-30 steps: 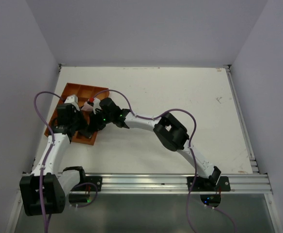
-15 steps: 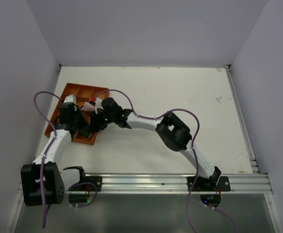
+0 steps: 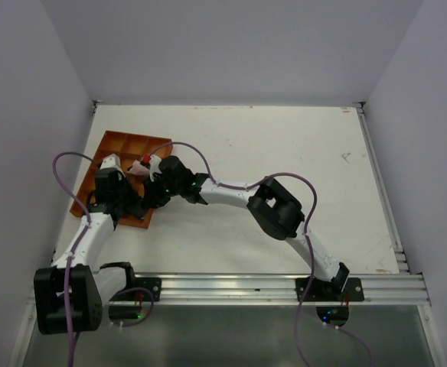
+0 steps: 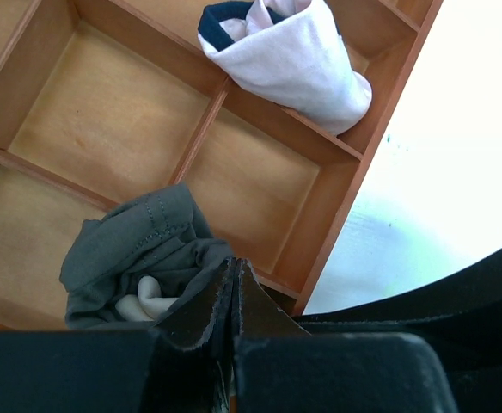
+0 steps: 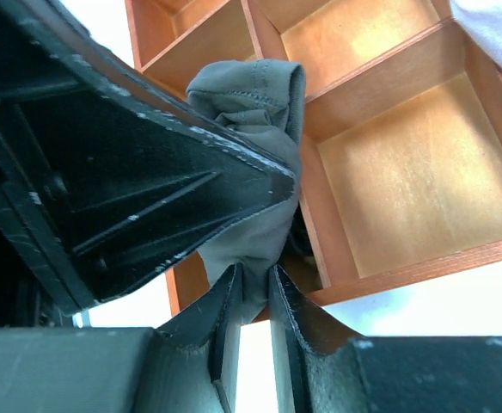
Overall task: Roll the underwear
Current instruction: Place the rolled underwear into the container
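Note:
The underwear (image 4: 139, 249) is a bunched dark grey cloth with a bit of pale waistband (image 4: 143, 301), lying in a near compartment of the orange tray (image 4: 208, 129). My left gripper (image 4: 232, 262) is shut, its jaws pressed together on the cloth's right edge. In the right wrist view the underwear (image 5: 251, 95) stretches over the tray wall down into my right gripper (image 5: 255, 275), which is slightly open around a fold of it. The left gripper's black body (image 5: 148, 189) lies over the cloth there. In the top view both grippers (image 3: 132, 208) (image 3: 148, 200) meet at the tray's near right corner.
The orange divided tray (image 3: 120, 145) sits at the table's left side, close to the left wall. A pale pink rolled cloth (image 4: 294, 60) with a dark band lies in a far compartment, also in the top view (image 3: 141, 167). Other compartments hold nothing. White table (image 3: 285, 153) lies right of the tray.
My left arm has barely moved, its gripper sinking a little. The right gripper has stayed almost in place.

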### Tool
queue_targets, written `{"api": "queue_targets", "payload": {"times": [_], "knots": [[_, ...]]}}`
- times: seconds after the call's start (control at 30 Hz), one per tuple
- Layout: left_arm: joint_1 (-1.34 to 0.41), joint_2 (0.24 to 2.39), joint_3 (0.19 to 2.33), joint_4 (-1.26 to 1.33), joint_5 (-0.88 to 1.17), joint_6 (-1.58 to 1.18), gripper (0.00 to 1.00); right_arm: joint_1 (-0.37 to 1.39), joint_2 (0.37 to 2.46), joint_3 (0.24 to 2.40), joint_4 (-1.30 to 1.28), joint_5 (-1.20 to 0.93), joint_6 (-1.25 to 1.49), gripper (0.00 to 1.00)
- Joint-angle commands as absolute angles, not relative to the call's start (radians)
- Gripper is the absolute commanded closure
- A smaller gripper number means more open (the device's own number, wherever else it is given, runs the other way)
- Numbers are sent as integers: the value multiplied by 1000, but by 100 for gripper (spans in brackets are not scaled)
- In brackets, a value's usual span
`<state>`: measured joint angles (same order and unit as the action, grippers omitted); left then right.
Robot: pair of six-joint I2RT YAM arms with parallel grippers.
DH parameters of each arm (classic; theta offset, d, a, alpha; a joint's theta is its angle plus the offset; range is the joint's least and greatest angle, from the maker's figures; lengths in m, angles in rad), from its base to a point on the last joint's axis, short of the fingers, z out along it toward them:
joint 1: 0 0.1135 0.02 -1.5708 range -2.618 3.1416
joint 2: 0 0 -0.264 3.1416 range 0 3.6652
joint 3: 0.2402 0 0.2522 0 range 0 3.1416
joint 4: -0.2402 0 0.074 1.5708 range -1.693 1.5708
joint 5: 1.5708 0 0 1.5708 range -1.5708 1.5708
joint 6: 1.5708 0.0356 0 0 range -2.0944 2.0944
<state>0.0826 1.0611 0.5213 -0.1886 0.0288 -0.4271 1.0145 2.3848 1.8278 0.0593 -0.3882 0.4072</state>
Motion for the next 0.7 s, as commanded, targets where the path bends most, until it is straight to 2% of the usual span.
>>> {"api": "queue_targets", "payload": {"times": [0.0,0.13,0.3,0.37,0.57,0.67], "knots": [[80,1078,492,-233,3,-454,100,1042,2387,1821,-141,-333,360,78],[80,1088,499,-226,-43,-454,100,1052,2424,1865,-190,-321,354,80],[80,1140,534,-219,-61,-434,100,1055,2390,1830,-190,-253,351,72],[80,1153,538,-216,-58,-433,100,1054,2364,1822,-190,-236,339,71],[80,1150,519,-207,-45,-452,100,1055,2307,1766,-160,-204,342,81],[81,1152,511,-196,-35,-453,100,1060,2281,1721,-123,-196,360,81]]}}
